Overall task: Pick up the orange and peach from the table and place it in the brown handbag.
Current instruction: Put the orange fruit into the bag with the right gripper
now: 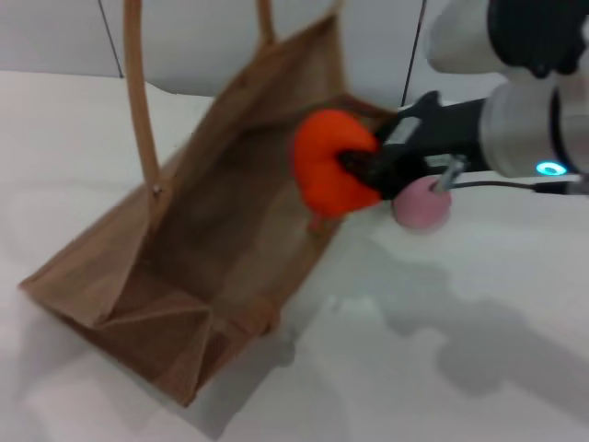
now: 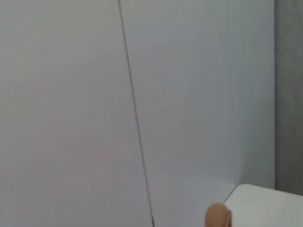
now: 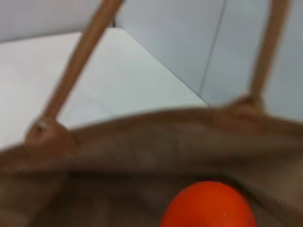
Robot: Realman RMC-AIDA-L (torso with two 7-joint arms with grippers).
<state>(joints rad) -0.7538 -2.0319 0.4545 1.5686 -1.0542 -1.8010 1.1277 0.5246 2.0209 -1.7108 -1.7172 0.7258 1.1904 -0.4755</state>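
While the right tool (image 1: 361, 170) is clamped on the orange (image 1: 329, 166), it holds the fruit at the open mouth of the brown handbag (image 1: 198, 267). Just behind, the peach (image 1: 421, 204) sits on the white worktop (image 1: 442, 350).

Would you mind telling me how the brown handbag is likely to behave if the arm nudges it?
The brown handbag would probably flex rather than resist: its woven walls sag and crease. Hanging tilted and open from the left end effector, it may swing or collapse easily, seeming light. The right end effector holds the orange at its mouth.
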